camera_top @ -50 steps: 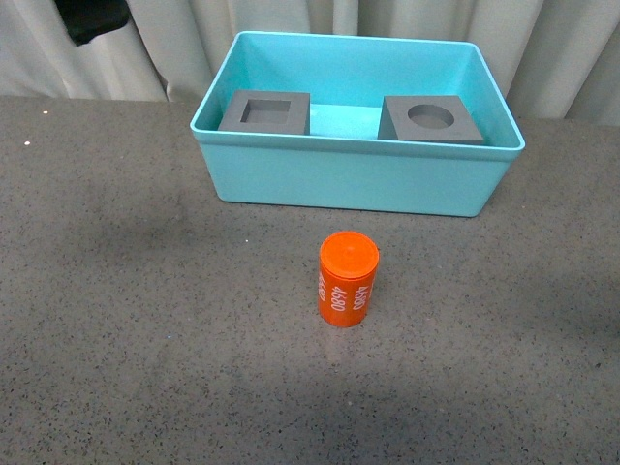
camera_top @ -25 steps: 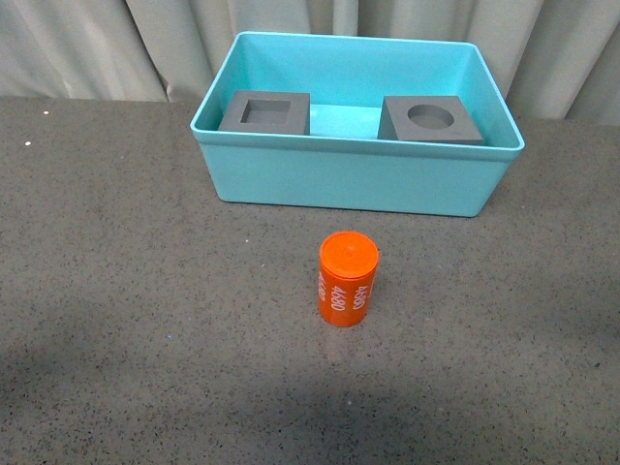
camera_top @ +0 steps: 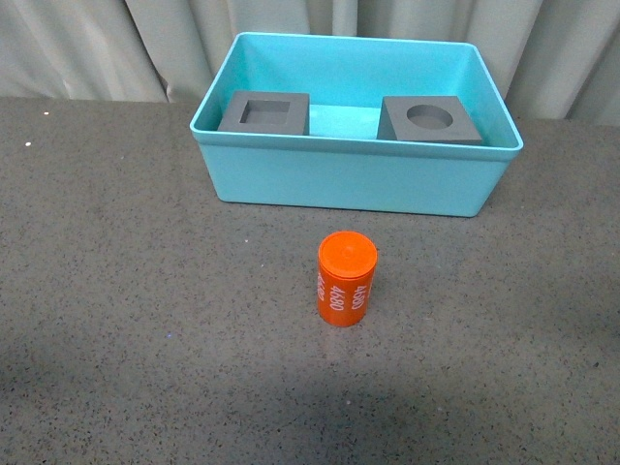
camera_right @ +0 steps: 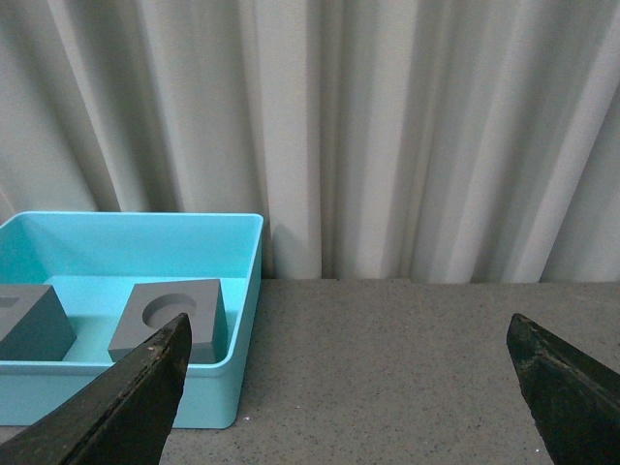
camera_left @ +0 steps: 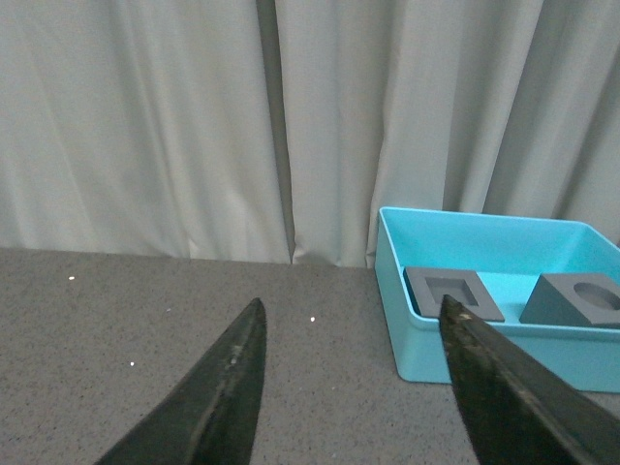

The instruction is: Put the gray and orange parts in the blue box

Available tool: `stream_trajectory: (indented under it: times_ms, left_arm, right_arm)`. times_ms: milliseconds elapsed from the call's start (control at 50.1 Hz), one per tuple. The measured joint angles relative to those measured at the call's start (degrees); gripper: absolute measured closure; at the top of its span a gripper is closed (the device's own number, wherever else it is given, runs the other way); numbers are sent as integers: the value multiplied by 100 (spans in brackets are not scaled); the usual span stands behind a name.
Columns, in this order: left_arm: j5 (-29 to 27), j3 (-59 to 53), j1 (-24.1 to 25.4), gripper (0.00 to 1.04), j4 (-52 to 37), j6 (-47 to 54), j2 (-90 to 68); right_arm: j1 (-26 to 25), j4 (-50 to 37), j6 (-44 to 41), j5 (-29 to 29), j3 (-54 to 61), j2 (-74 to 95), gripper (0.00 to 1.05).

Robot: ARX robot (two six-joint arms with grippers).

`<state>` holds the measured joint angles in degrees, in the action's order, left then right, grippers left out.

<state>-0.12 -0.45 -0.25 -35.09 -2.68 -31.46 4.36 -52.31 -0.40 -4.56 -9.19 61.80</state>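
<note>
The blue box [camera_top: 354,179] stands at the back middle of the table. Inside it sit the gray cube with a square recess [camera_top: 265,112] on the left and the gray cube with a round recess [camera_top: 430,119] on the right. The orange cylinder [camera_top: 346,278] with white numerals stands upright on the table in front of the box. No gripper shows in the front view. My left gripper [camera_left: 351,334] is open and empty, left of the box [camera_left: 417,329]. My right gripper [camera_right: 349,349] is open and empty, right of the box [camera_right: 242,320].
The tabletop [camera_top: 145,291] is dark gray and speckled. A pale curtain [camera_top: 116,39] hangs behind the box.
A dark object at the top left of the front view has gone out of sight. The box, cubes and cylinder have not moved.
</note>
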Motion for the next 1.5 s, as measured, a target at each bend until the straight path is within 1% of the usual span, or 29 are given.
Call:
stream_trajectory:
  times_ms: [60, 100, 200, 220, 240, 359, 659, 778, 1038, 1078, 1118, 1238, 1317, 1357, 1417, 1497]
  left_arm:
    - [13, 4, 2, 64, 413, 103, 374]
    - [7, 11, 7, 75, 715, 140, 643]
    - [7, 22, 11, 94, 1176, 170, 1058]
    - [4, 76, 11, 100, 1327, 179, 1187]
    - [7, 118, 11, 102, 1475, 168, 1274]
    - [13, 131, 11, 101, 1971, 219, 1620]
    - [11, 133, 11, 101, 2470, 223, 2131]
    - [11, 140, 11, 101, 3412, 225, 2881]
    - [11, 140, 11, 101, 3497, 225, 3115]
    - [11, 140, 11, 95, 3497, 223, 3115]
    - [11, 140, 11, 85, 3497, 223, 3119]
    - [11, 140, 11, 68, 3497, 223, 3119]
    - [11, 140, 11, 52, 3497, 223, 3119]
    - [11, 140, 11, 47, 3497, 223, 3119]
    - [11, 140, 11, 32, 3497, 223, 3119]
    - [11, 140, 11, 20, 3497, 223, 3119]
  right_arm:
    - [0, 0, 0, 4, 0, -13, 10]
    - [0, 0, 0, 9, 0, -7, 10]
    - [0, 0, 0, 13, 0, -4, 10]
    - [0, 0, 0, 13, 0, -4, 10]
    - [0, 0, 0, 13, 0, -4, 10]
    - [0, 0, 0, 11, 0, -4, 10]
    - [0, 0, 0, 11, 0, -4, 10]
    - [0, 0, 0, 13, 0, -4, 10]
    - [0, 0, 0, 13, 0, -2, 10]
    - [0, 0, 0, 11, 0, -2, 10]
    - [0, 0, 0, 13, 0, -2, 10]
    - [0, 0, 0, 13, 0, -2, 10]
    - [0, 0, 0, 13, 0, -2, 10]
    - [0, 0, 0, 13, 0, -2, 10]
    - [0, 0, 0, 13, 0, -2, 10]
    - [0, 0, 0, 13, 0, -2, 10]
